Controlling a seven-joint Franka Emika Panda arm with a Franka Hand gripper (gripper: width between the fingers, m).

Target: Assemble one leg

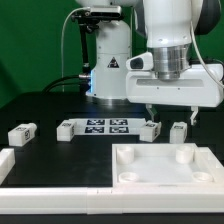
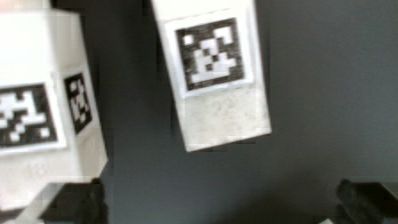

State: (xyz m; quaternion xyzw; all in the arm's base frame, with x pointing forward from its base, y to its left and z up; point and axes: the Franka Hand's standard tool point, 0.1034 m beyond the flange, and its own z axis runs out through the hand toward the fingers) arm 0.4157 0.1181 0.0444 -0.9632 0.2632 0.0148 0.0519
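Over the dark tabletop (image 1: 40,105), a Panda arm's pincer (image 1: 169,113) hangs wide open and empty just past the end of the marker board (image 1: 105,125) on the exterior view's right. Two small white legs lie below it. The inner leg (image 1: 150,128) sits just beside that end of the marker board, and the outer leg (image 1: 178,130) lies a little farther out. The pincer hangs roughly above the gap between them. The large white board (image 1: 160,165) lies in front of the marker board, toward the camera. In the wrist view a tagged leg (image 2: 222,80) fills the middle, with its black-and-white tag at one end and a plain speckled face at the other. A second tagged block (image 2: 45,100) crowds the edge. The dark fingertips (image 2: 71,205) stand far apart with nothing between them. Which of the two legs by the marker board is the centred one cannot be told. The leg looks like light, rigid moulded plastic, unlikely to crush or bend. Its smooth faces could let it slip or twist in a loose grip. The likely best hold is across its two narrow flat sides near mid-length, with the jaws square to the long faces. One finger must clear the neighbouring block.
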